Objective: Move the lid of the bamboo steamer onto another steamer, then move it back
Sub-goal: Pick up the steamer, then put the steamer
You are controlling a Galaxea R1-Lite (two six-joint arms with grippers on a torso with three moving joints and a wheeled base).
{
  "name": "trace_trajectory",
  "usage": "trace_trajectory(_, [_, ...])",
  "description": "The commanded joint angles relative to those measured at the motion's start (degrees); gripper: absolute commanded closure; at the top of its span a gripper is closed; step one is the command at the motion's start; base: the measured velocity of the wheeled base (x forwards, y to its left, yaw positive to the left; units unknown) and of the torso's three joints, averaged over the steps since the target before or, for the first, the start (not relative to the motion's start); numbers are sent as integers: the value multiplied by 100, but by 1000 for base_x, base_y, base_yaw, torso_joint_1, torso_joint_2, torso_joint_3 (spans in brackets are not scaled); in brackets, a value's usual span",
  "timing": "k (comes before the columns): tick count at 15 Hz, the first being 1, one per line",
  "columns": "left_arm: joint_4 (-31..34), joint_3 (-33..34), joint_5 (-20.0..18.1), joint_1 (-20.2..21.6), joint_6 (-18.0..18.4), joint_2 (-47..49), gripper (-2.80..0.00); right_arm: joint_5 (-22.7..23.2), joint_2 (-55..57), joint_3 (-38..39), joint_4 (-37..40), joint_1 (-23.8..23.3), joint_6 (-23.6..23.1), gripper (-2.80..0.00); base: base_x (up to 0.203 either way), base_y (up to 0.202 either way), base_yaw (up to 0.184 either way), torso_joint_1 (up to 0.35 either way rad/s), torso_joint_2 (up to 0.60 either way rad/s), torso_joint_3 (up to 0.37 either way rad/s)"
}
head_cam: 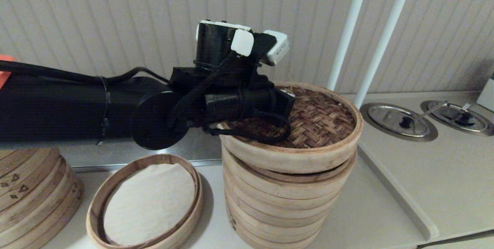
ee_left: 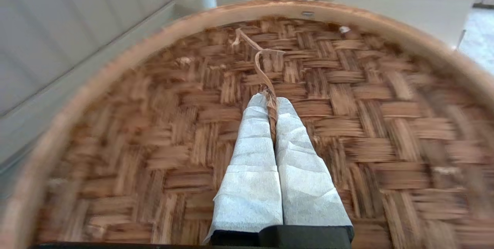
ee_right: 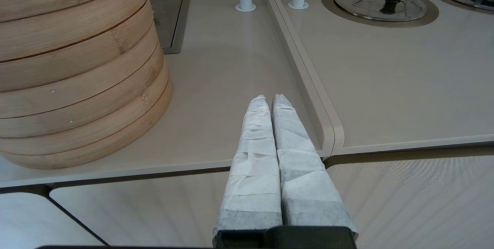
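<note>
The bamboo steamer lid (head_cam: 316, 121), dark woven top in a pale hoop, lies slightly tilted on top of the tall stack of pale steamer rings (head_cam: 278, 202) at the centre of the counter. A thin gap shows under its right side. My left gripper (ee_left: 271, 100) is shut on the lid's small loop handle (ee_left: 264, 71); in the head view its wrist covers the lid's left part and hides the fingers. The stack's inside is hidden by the lid. My right gripper (ee_right: 269, 98) is shut with nothing in it, low by the counter's front edge, beside the stack (ee_right: 77, 67).
A low tray with a white cloth liner (head_cam: 148, 202) lies left of the stack. A stack with triangle marks (head_cam: 31, 195) stands at the far left. Two white poles (head_cam: 347, 29) rise behind; steel pot lids (head_cam: 399, 121) sit in the counter at right, past a ridge (head_cam: 389, 191).
</note>
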Motion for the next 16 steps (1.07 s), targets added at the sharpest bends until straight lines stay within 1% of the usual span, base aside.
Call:
trace_trajectory(1, [100, -104, -12, -7, 3, -165, 0, 3, 4, 18, 0, 0, 3, 0, 0, 0, 0, 0, 0, 0])
trace_trajectory(4, [144, -93, -5, -7, 3, -328, 0, 1, 4, 18, 0, 0, 3, 0, 0, 0, 0, 0, 0, 0])
trace_trajectory(6, [333, -98, 22, 3, 3, -499, 0, -5, 4, 18, 0, 0, 3, 0, 0, 0, 0, 0, 0, 0])
trace_trajectory(8, [418, -81, 157, 61, 3, -664, 0, -5, 4, 18, 0, 0, 3, 0, 0, 0, 0, 0, 0, 0])
trace_trajectory(11, [662, 137, 175, 238, 3, -1135, 0, -5, 4, 18, 0, 0, 3, 0, 0, 0, 0, 0, 0, 0])
trace_trajectory(12, [735, 247, 170, 343, 3, -1307, 0, -5, 4, 18, 0, 0, 3, 0, 0, 0, 0, 0, 0, 0])
trace_trajectory(15, [779, 826, 122, 916, -3, -1887, 0, -5, 4, 18, 0, 0, 3, 0, 0, 0, 0, 0, 0, 0])
trace_trajectory(16, [780, 1024, 72, 1173, -7, -2091, 0, 4, 4, 18, 0, 0, 3, 0, 0, 0, 0, 0, 0, 0])
